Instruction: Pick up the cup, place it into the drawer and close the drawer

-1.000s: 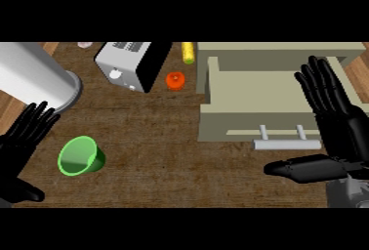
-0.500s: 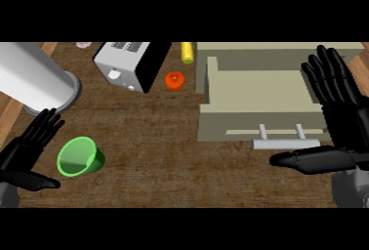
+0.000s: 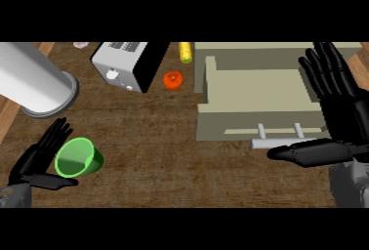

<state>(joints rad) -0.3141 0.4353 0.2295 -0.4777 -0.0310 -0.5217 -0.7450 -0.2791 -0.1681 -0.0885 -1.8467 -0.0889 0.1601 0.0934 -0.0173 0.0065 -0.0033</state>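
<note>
The green cup (image 3: 78, 157) sits near the left edge of the brown counter (image 3: 158, 146), its mouth tipped up and toward the left. The left hand (image 3: 39, 161) is just beside it, fingers straight, holding nothing. Far right, the open drawer (image 3: 252, 97); the right hand (image 3: 335, 112) rests above it, fingers spread, empty.

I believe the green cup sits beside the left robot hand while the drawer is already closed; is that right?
Not quite: the drawer is open, pulled out with its handle toward the robot, as the head view shows. The green cup does sit beside the left robot hand.
</note>
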